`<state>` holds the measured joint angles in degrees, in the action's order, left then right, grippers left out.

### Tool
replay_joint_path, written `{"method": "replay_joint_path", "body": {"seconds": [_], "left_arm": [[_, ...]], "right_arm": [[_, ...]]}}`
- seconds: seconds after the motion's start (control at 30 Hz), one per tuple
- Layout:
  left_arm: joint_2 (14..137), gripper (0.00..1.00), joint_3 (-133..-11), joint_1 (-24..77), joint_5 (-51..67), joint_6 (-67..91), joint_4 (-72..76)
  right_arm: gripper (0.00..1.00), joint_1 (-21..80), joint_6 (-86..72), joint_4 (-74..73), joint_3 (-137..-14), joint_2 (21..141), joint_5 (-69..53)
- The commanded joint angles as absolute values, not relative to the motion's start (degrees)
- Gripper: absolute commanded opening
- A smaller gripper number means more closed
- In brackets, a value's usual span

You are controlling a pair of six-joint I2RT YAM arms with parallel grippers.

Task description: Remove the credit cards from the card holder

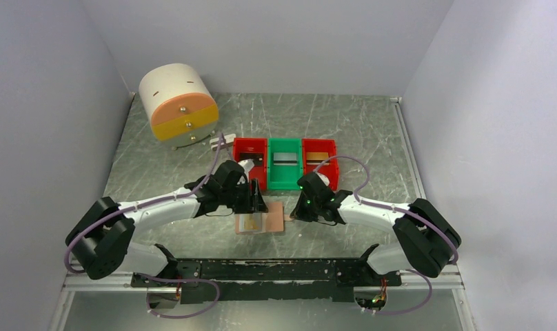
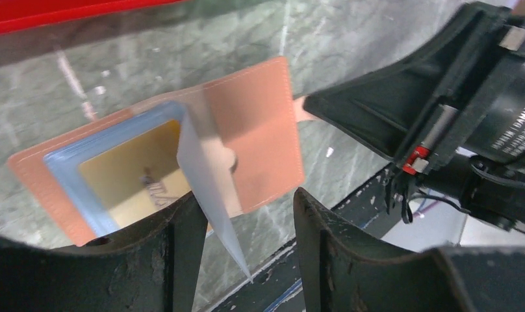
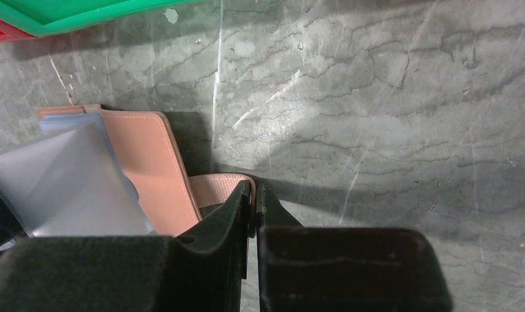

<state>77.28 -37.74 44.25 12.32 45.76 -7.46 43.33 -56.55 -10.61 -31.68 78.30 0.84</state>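
The tan-brown card holder (image 1: 270,219) lies open on the table between both grippers. In the left wrist view its left half (image 2: 49,169) shows a yellow-orange credit card (image 2: 133,175) in a pale blue pocket. A pale translucent pocket leaf (image 2: 204,185) stands up from the fold, leaning by one finger (image 2: 175,247); I cannot tell if it holds a card. My left gripper (image 2: 247,224) is open over the holder. My right gripper (image 3: 255,195) is shut on the strap tab (image 3: 211,186), at the holder's right side (image 1: 294,212).
Behind the holder stand a red bin (image 1: 242,148) with a dark card, a green bin (image 1: 285,181) with a grey-white card (image 1: 285,159), and a red bin (image 1: 331,153) with a gold-brown card (image 1: 317,158). A round drawer unit (image 1: 178,102) and a small grey-white block (image 1: 216,143) sit back left.
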Motion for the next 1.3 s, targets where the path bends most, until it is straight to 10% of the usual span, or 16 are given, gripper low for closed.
{"method": "replay_joint_path", "body": {"seconds": [0.0,0.3,0.7,1.07,1.27], "left_arm": [[79.04,0.55,-39.85,45.41,18.63,43.43,-0.75],[84.96,0.55,-42.37,47.24,21.73,42.29,1.20],[89.46,0.53,-44.13,49.12,16.45,42.16,-4.42],[89.46,0.32,-44.04,50.74,14.37,41.35,-6.36],[88.21,0.41,-42.61,51.13,13.69,41.80,-5.89]], "right_arm": [[0.10,42.90,-57.26,-10.05,-30.29,77.16,1.06],[0.26,42.88,-57.33,-11.93,-31.86,71.88,1.52],[0.25,42.81,-58.77,-14.37,-32.16,64.16,4.58],[0.24,42.87,-57.98,-8.68,-33.97,65.88,-2.01],[0.41,42.99,-56.13,-9.34,-36.38,66.89,-1.79]]}}
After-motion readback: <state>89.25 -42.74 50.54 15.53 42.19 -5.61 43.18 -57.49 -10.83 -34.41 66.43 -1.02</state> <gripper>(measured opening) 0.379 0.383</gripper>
